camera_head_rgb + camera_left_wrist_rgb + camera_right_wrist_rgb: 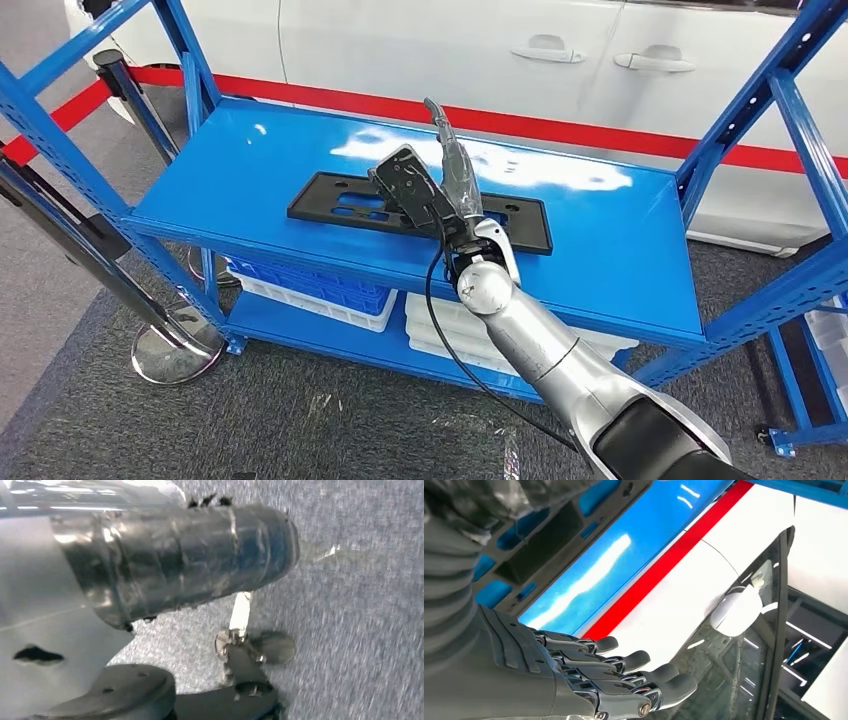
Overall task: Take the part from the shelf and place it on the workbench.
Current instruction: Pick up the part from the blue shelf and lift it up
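A: Part point(420, 212), a flat black slotted plate, lies lengthwise on the upper deck of the blue shelf point(620, 250), near its middle. What is the step in hand?

B: The reach, by my judgement. The right hand point(452, 165) hangs over the plate's middle, raised above it, with the wrist camera housing just before it.

A: How open is that hand?

B: In the right wrist view the fingers point(624, 672) lie extended side by side, slightly curled, with nothing between them. They hold nothing, and I see no contact with the plate. Beyond them stands a white car point(704, 595) with a red barrier tape point(659, 565) before it.

A: What makes the grasp go well?

B: The plate is thin and flat against the deck, so a straight descent offers little to close on. Lowering to one long edge, or hooking fingers through a slot, would likely serve better. A hold near the middle should keep the plate level when lifted.

A: And the left hand?

B: The left wrist view shows its grey cover point(180, 565) above grey carpet point(360, 630); whether its fingers are spread or closed I cannot tell.
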Tool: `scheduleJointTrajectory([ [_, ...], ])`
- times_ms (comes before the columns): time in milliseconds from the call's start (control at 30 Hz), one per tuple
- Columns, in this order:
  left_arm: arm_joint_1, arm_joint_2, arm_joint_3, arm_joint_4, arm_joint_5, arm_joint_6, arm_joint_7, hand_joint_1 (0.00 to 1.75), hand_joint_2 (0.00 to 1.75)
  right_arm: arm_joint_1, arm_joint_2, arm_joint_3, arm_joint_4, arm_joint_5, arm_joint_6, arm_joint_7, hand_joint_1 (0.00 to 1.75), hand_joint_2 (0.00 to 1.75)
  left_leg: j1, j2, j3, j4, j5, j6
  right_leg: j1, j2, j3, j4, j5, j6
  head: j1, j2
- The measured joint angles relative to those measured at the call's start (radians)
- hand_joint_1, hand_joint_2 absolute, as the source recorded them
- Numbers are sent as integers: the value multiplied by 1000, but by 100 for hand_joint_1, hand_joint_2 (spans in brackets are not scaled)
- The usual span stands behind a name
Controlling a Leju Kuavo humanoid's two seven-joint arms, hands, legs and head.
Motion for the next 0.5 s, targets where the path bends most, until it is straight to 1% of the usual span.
scheduleJointTrajectory([
  [33, -1, 0, -1, 0, 0, 0, 0, 0, 0, -8, 4, 2, 14, 0, -1, 0, 0, 175, 1, 0, 1, -1, 0, 4, -2, 1, -26, 53, -27, 4, 2, 0],
  [67, -2, 0, -3, 0, 0, 0, 0, 0, 0, -15, 7, 5, 27, 0, -1, 0, 0, 175, 0, 0, 0, -2, 0, 7, -3, 1, -60, 121, -56, 6, 4, 0],
  [100, -2, 0, -6, 0, 0, -1, 0, 0, 0, -20, 10, 9, 41, 0, -1, -1, 0, 175, 0, 0, 0, -2, 0, 8, -3, 1, -96, 188, -79, 8, 4, 0],
  [133, -2, 0, -9, 0, 0, -1, 0, 0, 0, -21, 13, 13, 53, 0, -2, -1, 0, 175, 0, -1, 0, -2, -1, 9, -4, 1, -122, 232, -86, 9, 4, 0],
  [167, -2, 0, -13, 0, -1, -2, 1, 0, 0, -22, 15, 17, 66, 3, -2, 0, 0, 175, 0, -1, 1, -2, -1, 9, -4, 1, -132, 239, -73, 8, 4, 0],
  [200, -1, 0, -15, 0, -2, -2, 1, 0, 0, -24, 17, 19, 78, 8, -3, 1, 0, 175, 1, -2, 2, -1, -2, 8, -5, 1, -123, 206, -42, 7, 4, 0],
  [233, -1, 0, -18, 0, -5, -3, 3, 0, 0, -29, 21, 22, 88, 18, -4, 4, 0, 175, 1, -3, 4, -1, -3, 7, -6, 1, -97, 141, 0, 5, 4, 0],
  [267, -2, 0, -21, 0, -8, -4, 4, 0, 0, -38, 25, 26, 101, 32, -6, 7, 0, 175, -1, -4, 5, -1, -4, 4, -6, 1, -66, 71, 32, 3, 4, 0],
  [300, -3, 0, -24, 0, -13, -6, 8, 0, 0, -51, 31, 34, 119, 50, -10, 10, 0, 175, -2, -4, 5, 0, -5, 0, -4, 2, -40, 12, 53, 0, 4, 0],
  [333, -4, 0, -26, 0, -18, -8, 13, 0, 0, -65, 41, 43, 142, 68, -14, 11, 0, 175, -4, -4, 4, -1, -4, -6, -3, 3, -24, -23, 61, -3, 3, 0],
  [367, -6, 0, -29, 0, -23, -11, 18, 0, 0, -78, 51, 53, 169, 85, -17, 10, 0, 175, -6, -4, 3, -3, -3, -12, 0, 5, -19, -36, 59, -7, 3, 0],
  [433, -8, 0, -36, 0, -31, -14, 27, 0, 0, -96, 75, 68, 224, 108, -21, 0, 0, 175, -3, -4, 3, -8, -1, -25, 0, 5, -17, -43, 63, -18, 3, 0],
  [467, -8, 0, -40, 0, -33, -14, 31, 0, 0, -104, 87, 73, 250, 115, -21, -7, 0, 175, -2, -2, 0, 0, -8, -30, 0, 5, -15, -47, 66, -24, 3, 0],
  [500, -10, 0, -43, 0, -35, -15, 33, 0, 0, -114, 100, 79, 276, 120, -21, -13, 0, 175, -1, -1, -10, 23, -24, -35, -2, 4, -13, -51, 69, -31, 1, 0],
])
